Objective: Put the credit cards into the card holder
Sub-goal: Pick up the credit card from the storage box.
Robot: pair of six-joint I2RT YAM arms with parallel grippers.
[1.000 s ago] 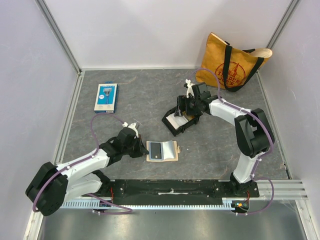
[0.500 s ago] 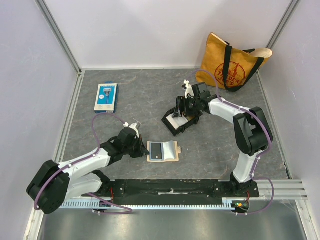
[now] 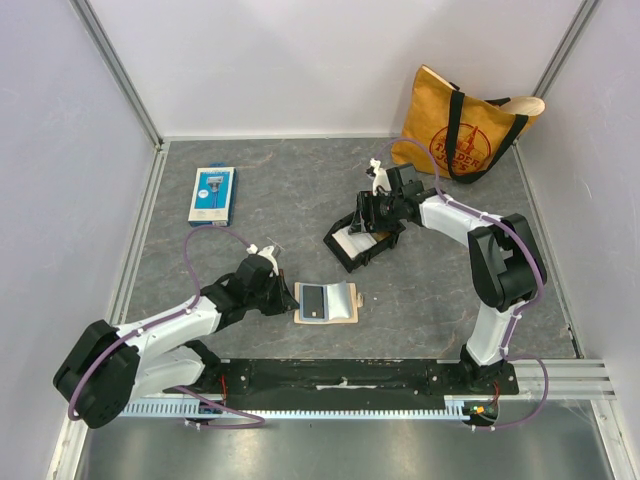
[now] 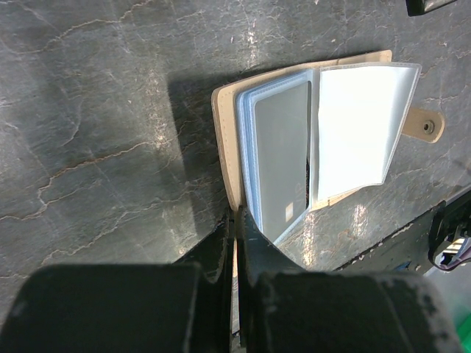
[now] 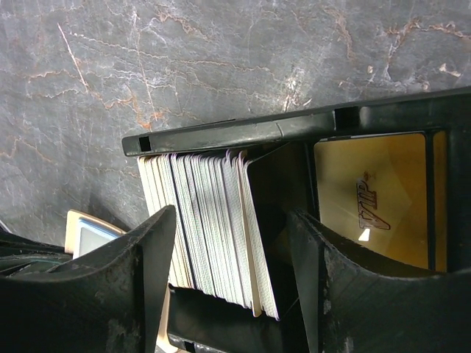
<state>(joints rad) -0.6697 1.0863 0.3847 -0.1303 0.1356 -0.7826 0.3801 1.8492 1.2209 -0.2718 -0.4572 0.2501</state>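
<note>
From above, the card holder [image 3: 326, 302] lies open near the middle of the tabletop's [image 3: 250, 215] near edge, with the left gripper [image 3: 287, 298] at its left edge. The right gripper [image 3: 373, 214] hangs over the black tray [image 3: 345, 250] toward the centre. A tote bag [image 3: 465, 125] stands in the far right corner, and a blue-and-white package [image 3: 212, 194] lies toward the far left. In the left wrist view, the left gripper [image 4: 235, 235] is pressed together on the left edge of the card holder's [image 4: 228, 154] tan cover, with a thin tan strip between the fingers. The clear sleeves are fanned open. In the right wrist view, the right gripper [image 5: 229, 220] is spread to either side of the credit cards [image 5: 210, 213], which stand on edge in the black tray [image 5: 221, 134]. Its right finger [image 5: 346, 287] is clear of the stack. A gold card [image 5: 375, 198] lies flat in the next compartment.
</note>
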